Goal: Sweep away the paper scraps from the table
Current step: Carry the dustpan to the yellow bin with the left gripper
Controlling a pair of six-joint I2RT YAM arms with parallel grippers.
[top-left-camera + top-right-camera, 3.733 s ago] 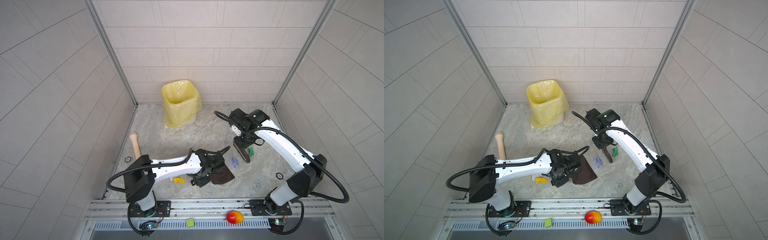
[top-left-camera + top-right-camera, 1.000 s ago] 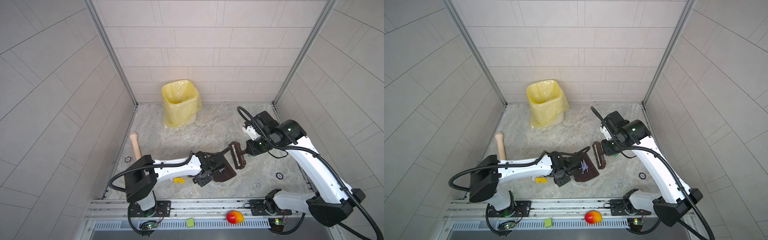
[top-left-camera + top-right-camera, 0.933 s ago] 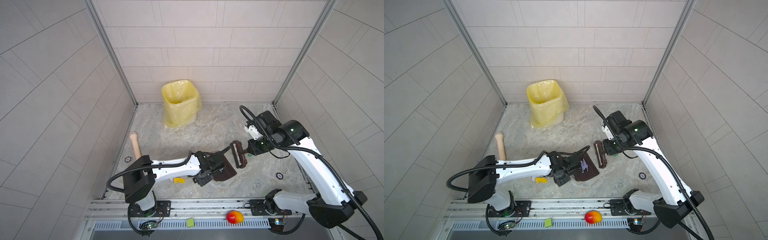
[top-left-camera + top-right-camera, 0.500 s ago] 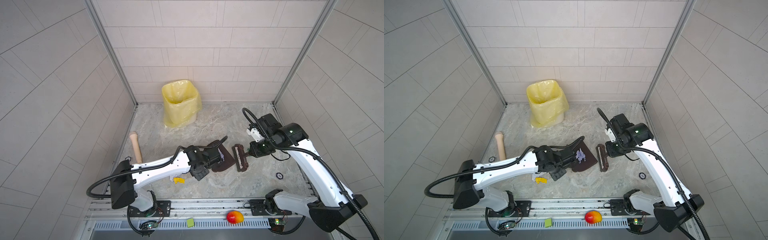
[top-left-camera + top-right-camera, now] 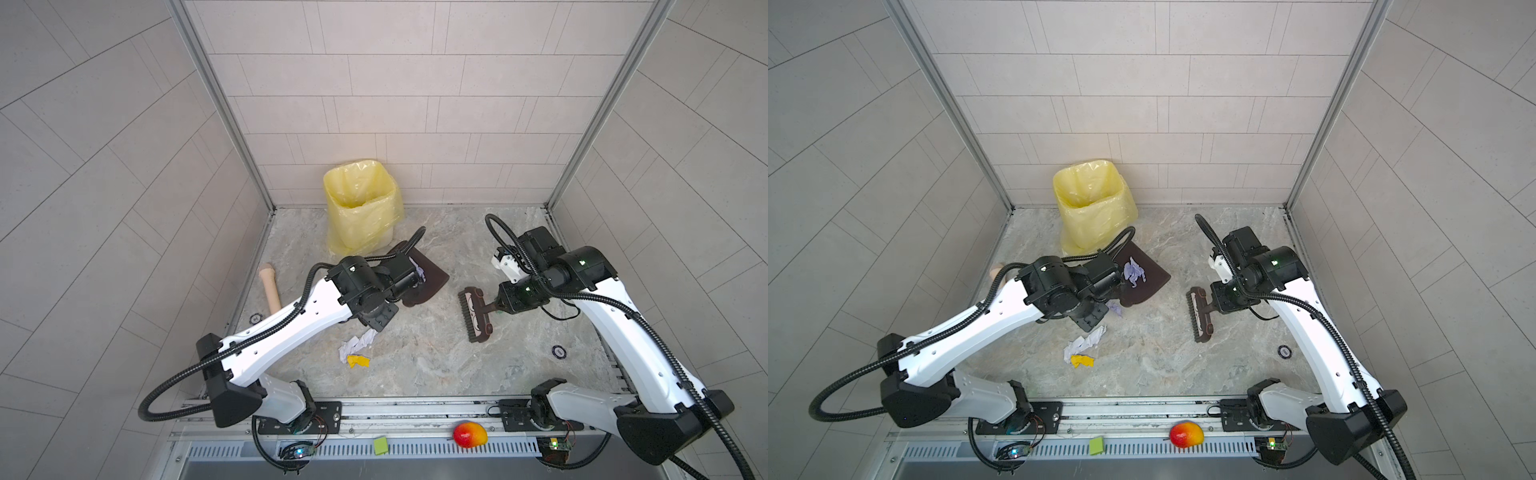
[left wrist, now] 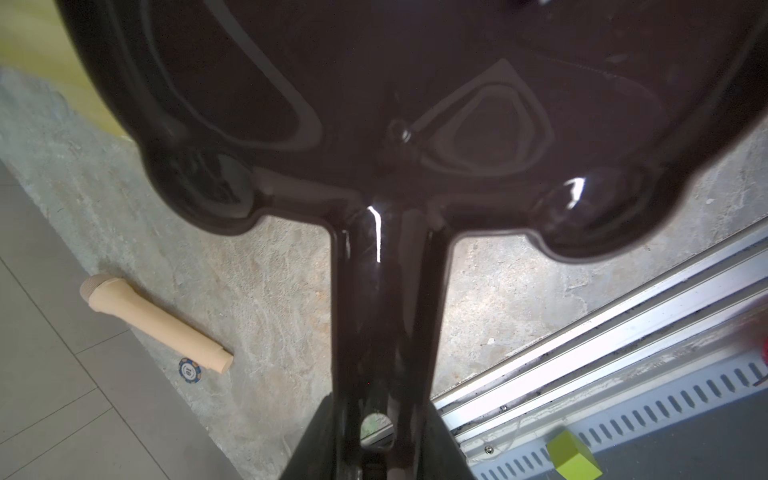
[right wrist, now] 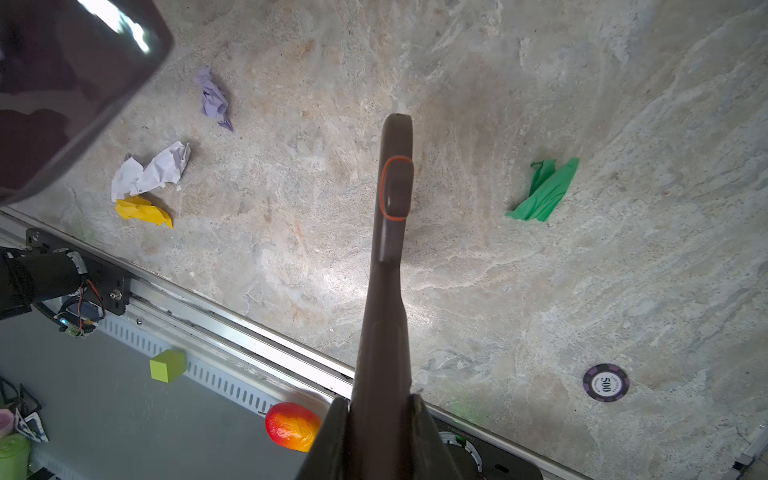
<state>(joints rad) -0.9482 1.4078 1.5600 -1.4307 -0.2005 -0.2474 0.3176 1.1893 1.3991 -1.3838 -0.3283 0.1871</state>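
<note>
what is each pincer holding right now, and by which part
The left pincer grips the dustpan by its handle. The right pincer grips the brush by its handle.

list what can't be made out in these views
green scrap: both top views, hidden behind the right end effector.
lavender scraps in the dustpan: count unclear, bunched; left wrist view shows only the underside.
brush bristles: right wrist view, seen from behind.
bin contents: top views, liner folds shade them.
</note>
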